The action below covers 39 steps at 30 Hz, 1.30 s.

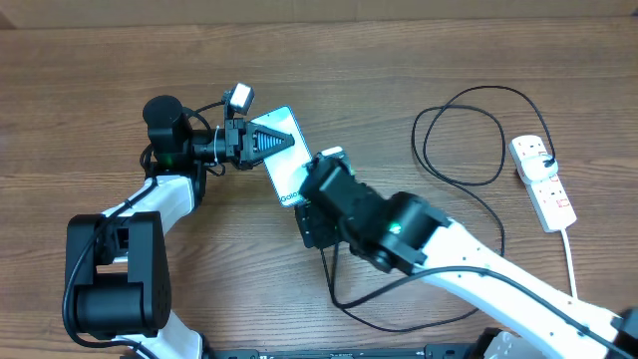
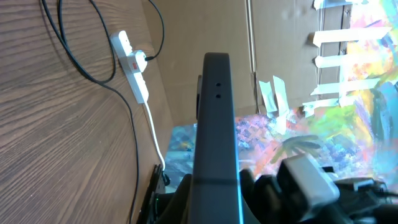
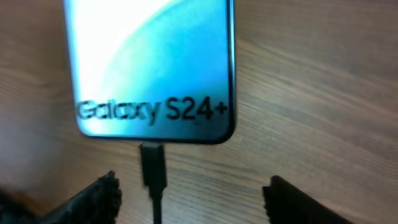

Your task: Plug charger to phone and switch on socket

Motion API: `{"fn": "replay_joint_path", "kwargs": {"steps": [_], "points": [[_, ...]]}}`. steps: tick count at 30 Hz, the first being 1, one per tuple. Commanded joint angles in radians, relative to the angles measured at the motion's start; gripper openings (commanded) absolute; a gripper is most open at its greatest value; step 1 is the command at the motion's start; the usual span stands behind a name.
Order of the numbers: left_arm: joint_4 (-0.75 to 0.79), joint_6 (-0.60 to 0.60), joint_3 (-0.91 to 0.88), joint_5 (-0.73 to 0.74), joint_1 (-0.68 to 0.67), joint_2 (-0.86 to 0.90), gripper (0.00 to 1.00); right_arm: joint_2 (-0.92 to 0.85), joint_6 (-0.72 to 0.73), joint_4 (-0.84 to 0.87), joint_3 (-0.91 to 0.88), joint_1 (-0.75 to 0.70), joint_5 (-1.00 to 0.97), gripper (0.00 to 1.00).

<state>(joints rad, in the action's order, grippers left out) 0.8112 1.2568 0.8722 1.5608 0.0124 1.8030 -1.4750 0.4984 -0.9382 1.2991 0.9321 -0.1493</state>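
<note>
1. Phone (image 1: 281,175): held up by the left gripper above the wooden tabletop (image 1: 100,80), screen up and set at an angle. The light-blue screen reads "Galaxy S24+" near its lower edge.

2. Left fingers (image 1: 267,142): clenched on the upper end of the phone. In the left wrist view the dark frame of the phone runs up between the 2 fingers, seen edge-on.

3. Right fingers (image 3: 99,200): released. The 2 fingers stand well apart, 1 on each side of the connector (image 3: 152,169), and touch neither it nor the phone. In the overhead view the right arm covers the lower end of the phone.

4. Charger cable (image 1: 418,135): the thin black cable lies in loose loops on the tabletop, between the phone and the right edge. The connector meets the middle of the phone's lower edge and stands in line with it. The right wrist view is too blurred to tell how far it is seated.

5. Power strip (image 1: 543,184): lies at the far right of the tabletop, well apart from the phone. The black plug (image 1: 547,163) sits in a white adapter on the strip. The thick white cord (image 1: 572,264) leaves the lower end toward the front edge. Red switches (image 2: 134,62) show on the strip; their position cannot be read.
</note>
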Motion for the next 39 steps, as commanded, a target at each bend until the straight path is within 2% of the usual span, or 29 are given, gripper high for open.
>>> {"fn": "replay_joint_path", "kwargs": {"steps": [1,3,5,10,16,22,32,39], "points": [[0.004,-0.004,0.021,0.021,-0.008,0.008,0.04,-0.032,0.064,-0.006,-0.003,0.027,-0.067,0.68],[0.004,-0.005,0.021,0.021,-0.008,0.008,0.04,-0.036,0.080,-0.005,-0.003,0.048,-0.067,0.64],[0.004,-0.004,0.021,0.021,-0.008,0.008,0.04,-0.036,0.082,0.003,-0.003,0.069,-0.068,0.56],[0.004,-0.005,0.021,0.021,-0.008,0.008,0.04,-0.042,0.082,0.018,-0.004,0.090,-0.084,0.30],[0.004,-0.005,0.021,0.021,-0.008,0.008,0.04,-0.043,0.082,0.029,-0.004,0.090,-0.122,0.04],[0.004,-0.004,0.021,0.021,-0.008,0.008,0.04,-0.043,0.069,0.106,-0.004,0.090,-0.170,0.04],[0.005,-0.017,0.021,0.022,-0.028,0.008,0.04,-0.043,-0.031,0.218,0.000,0.087,-0.175,0.04],[0.005,-0.029,0.021,0.022,-0.046,0.008,0.04,-0.042,-0.035,0.206,0.008,0.087,-0.175,0.04]]}}
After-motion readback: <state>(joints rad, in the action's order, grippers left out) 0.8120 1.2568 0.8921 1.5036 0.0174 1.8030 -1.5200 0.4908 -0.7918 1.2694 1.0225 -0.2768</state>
